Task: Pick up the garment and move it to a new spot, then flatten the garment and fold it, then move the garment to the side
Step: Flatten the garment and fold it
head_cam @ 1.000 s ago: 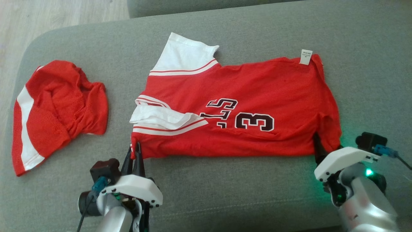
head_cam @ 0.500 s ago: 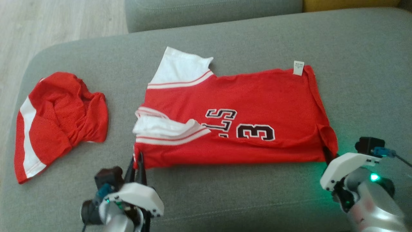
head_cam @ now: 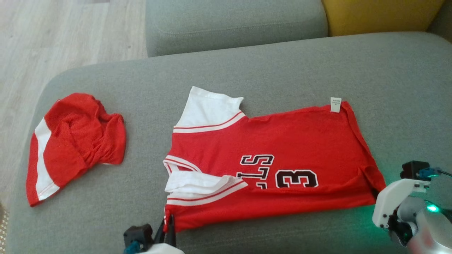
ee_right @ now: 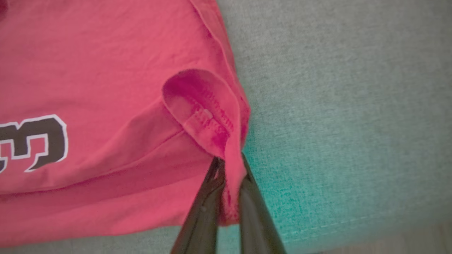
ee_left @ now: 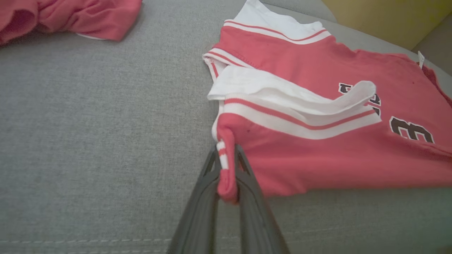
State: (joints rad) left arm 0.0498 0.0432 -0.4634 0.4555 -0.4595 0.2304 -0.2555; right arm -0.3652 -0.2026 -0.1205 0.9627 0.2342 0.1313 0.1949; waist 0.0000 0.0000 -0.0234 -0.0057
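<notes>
The garment (head_cam: 282, 148), a red jersey with white sleeves and black numbers, lies folded lengthwise on the grey sofa seat (head_cam: 282, 67). My left gripper (head_cam: 168, 223) is shut on its near left corner; in the left wrist view the fingers (ee_left: 247, 183) pinch a bunched bit of red and white hem of the garment (ee_left: 317, 155). My right gripper (head_cam: 375, 194) is shut on the near right corner. In the right wrist view the right gripper (ee_right: 229, 162) clamps a curled fold of the garment (ee_right: 106, 70).
A second red and white piece of clothing (head_cam: 74, 141) lies crumpled on the seat's left end, also seen in the left wrist view (ee_left: 70, 17). A grey back cushion (head_cam: 233, 21) and a yellow cushion (head_cam: 378, 16) stand behind. Wooden floor (head_cam: 53, 31) lies past the seat's left edge.
My right gripper has shut on the jersey's near right corner. The head camera has tilted, so the whole scene sits lower in the picture. The left gripper keeps its hold.
</notes>
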